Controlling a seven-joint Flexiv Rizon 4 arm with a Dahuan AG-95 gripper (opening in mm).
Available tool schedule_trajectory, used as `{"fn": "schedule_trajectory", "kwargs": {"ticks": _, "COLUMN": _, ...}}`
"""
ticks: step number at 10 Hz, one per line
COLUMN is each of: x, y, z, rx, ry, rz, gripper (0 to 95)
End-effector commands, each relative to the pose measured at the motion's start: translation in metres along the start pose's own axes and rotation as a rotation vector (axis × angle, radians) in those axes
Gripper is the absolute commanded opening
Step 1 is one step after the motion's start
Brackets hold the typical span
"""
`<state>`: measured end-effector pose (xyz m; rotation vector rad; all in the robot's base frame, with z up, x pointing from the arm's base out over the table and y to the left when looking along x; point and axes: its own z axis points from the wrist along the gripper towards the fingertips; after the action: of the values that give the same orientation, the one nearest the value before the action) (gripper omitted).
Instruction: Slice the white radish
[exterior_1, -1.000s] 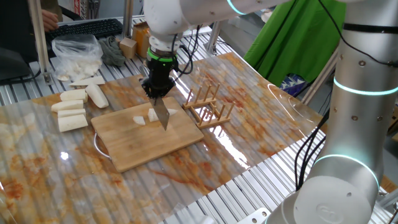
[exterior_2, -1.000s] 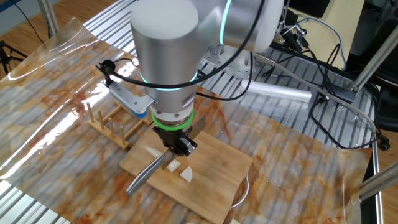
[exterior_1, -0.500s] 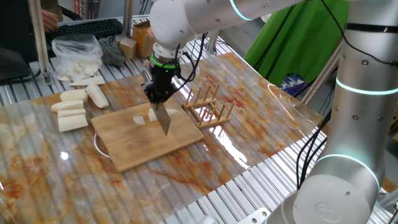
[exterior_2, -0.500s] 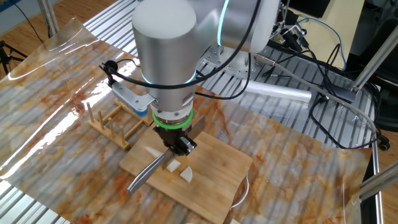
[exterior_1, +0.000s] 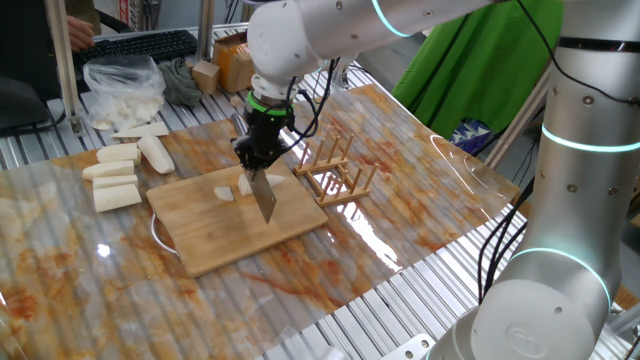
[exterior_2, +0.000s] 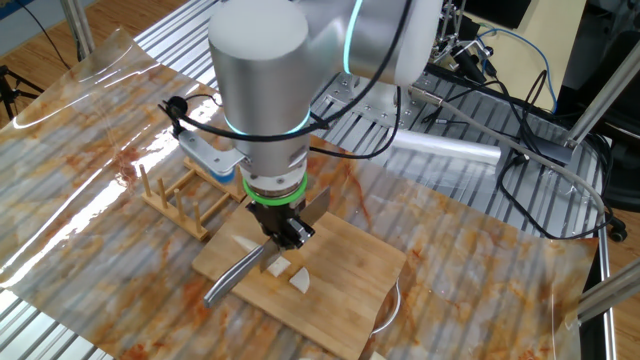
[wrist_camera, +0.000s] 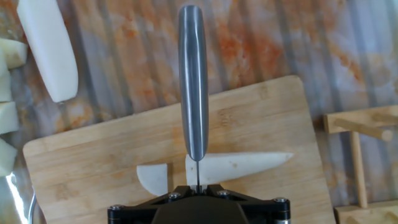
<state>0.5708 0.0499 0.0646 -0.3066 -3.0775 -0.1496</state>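
Hand view shows white radish (wrist_camera: 239, 167) pointed tip w/ knife (wrist_camera: 193, 81) clamped in pincer (wrist_camera: 198, 190).

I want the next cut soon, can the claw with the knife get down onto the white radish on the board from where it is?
Probably yes. The claw holds the knife directly over the white radish on the cutting board, and nothing lies between blade and radish.

Matt grained wooden board (wrist_camera: 261, 124), glossy smooth metal knife (wrist_camera: 193, 81), shiny marbled tabletop (wrist_camera: 261, 43)
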Motion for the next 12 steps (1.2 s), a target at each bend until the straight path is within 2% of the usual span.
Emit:
{"fn": "schedule_trajectory", "kwargs": {"ticks": 1, "x": 0.001, "y": 0.001, "z": 0.0, "rx": 0.0, "ry": -0.008, "rz": 0.001, "gripper": 0.0}}
{"fn": "schedule_trajectory", "kwargs": {"ticks": 4, "x": 0.002, "y": 0.003, "z": 0.002, "rx": 0.002, "ry": -0.013, "rz": -0.002, "gripper": 0.0}}
{"fn": "schedule_trajectory", "kwargs": {"ticks": 6, "x": 0.001, "y": 0.005, "z": 0.008, "rx": 0.003, "ry": -0.032, "rz": -0.005, "gripper": 0.0}}
{"fn": "schedule_trajectory", "kwargs": {"ticks": 9, "x": 0.001, "y": 0.009, "z": 0.033, "rx": 0.009, "ry": -0.045, "rz": -0.007, "gripper": 0.0}}
{"fn": "schedule_trajectory", "kwargs": {"ticks": 10, "x": 0.004, "y": 0.008, "z": 0.06, "rx": 0.015, "ry": -0.068, "rz": -0.008, "gripper": 0.0}}
{"fn": "schedule_trajectory", "kwargs": {"ticks": 11, "x": 0.006, "y": 0.004, "z": 0.066, "rx": 0.018, "ry": -0.077, "rz": -0.008, "gripper": 0.0}}
{"fn": "schedule_trajectory", "kwargs": {"ticks": 12, "x": 0.004, "y": 0.002, "z": 0.063, "rx": 0.012, "ry": -0.055, "rz": 0.001, "gripper": 0.0}}
